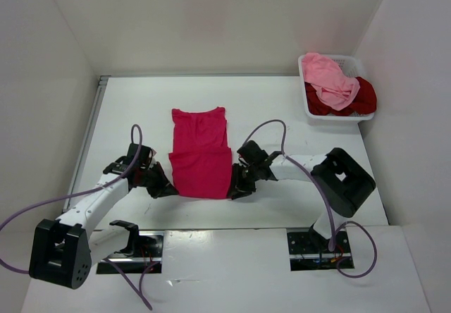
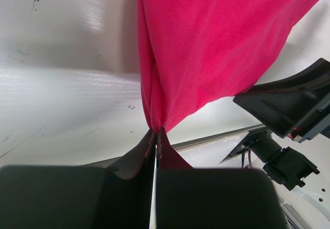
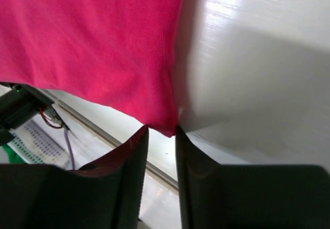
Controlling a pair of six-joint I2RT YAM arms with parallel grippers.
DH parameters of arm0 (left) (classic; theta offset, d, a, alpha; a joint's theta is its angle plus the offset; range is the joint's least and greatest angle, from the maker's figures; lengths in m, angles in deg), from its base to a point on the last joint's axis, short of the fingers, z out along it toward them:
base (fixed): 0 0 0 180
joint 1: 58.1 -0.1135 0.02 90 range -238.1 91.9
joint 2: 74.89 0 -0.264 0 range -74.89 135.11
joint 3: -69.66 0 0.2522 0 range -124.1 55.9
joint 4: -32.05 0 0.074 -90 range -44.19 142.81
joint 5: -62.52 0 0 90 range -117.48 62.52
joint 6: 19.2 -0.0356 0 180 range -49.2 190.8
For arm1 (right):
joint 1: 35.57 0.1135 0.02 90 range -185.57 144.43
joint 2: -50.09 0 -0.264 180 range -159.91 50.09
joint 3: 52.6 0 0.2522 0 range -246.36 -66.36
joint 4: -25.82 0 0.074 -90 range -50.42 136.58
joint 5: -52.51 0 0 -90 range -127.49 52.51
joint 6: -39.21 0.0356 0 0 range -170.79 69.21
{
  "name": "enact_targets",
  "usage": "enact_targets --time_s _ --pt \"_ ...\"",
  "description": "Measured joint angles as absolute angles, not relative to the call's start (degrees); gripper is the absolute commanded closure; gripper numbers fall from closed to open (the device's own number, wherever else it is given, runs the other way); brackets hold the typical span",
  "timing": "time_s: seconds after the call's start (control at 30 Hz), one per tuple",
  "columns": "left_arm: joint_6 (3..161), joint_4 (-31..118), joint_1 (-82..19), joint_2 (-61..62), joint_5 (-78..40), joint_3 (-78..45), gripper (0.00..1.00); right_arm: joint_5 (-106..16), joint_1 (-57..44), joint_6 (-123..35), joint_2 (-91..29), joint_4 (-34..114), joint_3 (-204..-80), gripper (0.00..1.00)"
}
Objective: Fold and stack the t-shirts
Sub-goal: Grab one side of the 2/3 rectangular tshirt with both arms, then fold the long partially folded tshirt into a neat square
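We see the bright crimson-pink cloth t-shirt (image 1: pixel 201 154) lying mid white table (image 1: pixel 282 108), between the arms. Left gripper (image 2: pixel 156 132) is clamped on its near-left corner. Right gripper (image 3: pixel 161 131) jaws stand apart, near-right corner at their tips.

The bright pink shirt (image 1: pixel 201 154) is soft cloth, not shiny, with a fine weave up close. The table (image 1: pixel 134 108) under it is white, smooth and a bit shiny, with small scuffs. Far to the right of that shirt, the basket (image 1: pixel 338 118) is white plastic with little holes. The light pink shirt (image 1: pixel 330 79) and dark red shirt (image 1: pixel 365 96) inside are soft, crumpled cloth too.
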State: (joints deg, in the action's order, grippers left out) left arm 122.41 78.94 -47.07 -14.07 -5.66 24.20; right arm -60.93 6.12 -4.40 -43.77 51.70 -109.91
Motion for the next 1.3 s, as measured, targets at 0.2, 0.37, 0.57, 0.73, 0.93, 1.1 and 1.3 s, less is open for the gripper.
enact_targets --time_s 0.2,0.37,0.57,0.73,0.93,1.1,1.3 --pt "123.09 78.78 -47.07 -14.33 -5.70 24.20 1.00 -60.71 6.45 -3.79 -45.17 50.48 -109.91 0.95" --pt "123.46 78.76 -47.07 -14.38 -5.70 24.20 1.00 -60.14 6.53 -3.96 -44.51 50.87 -109.89 1.00" --pt "123.48 79.68 -46.90 -14.42 -5.70 24.18 1.00 -60.23 10.60 -3.88 -39.07 54.55 -109.06 1.00" --pt "123.33 84.20 -45.74 -14.66 -5.83 22.06 1.00 -60.95 11.12 -5.03 -32.95 61.61 -110.96 1.00" --pt "123.00 82.52 -48.93 -7.56 -6.68 10.34 1.00 -60.32 0.81 -10.67 -38.28 66.55 -126.83 1.00" --pt "121.60 77.17 -50.31 6.89 -9.29 -3.84 1.00 -59.51 -6.16 -15.83 -48.88 66.48 -142.35 1.00" --pt "120.09 72.05 -51.01 23.04 -12.91 -18.82 1.00 -59.12 -11.61 -20.09 -62.81 67.81 -156.99 1.00"
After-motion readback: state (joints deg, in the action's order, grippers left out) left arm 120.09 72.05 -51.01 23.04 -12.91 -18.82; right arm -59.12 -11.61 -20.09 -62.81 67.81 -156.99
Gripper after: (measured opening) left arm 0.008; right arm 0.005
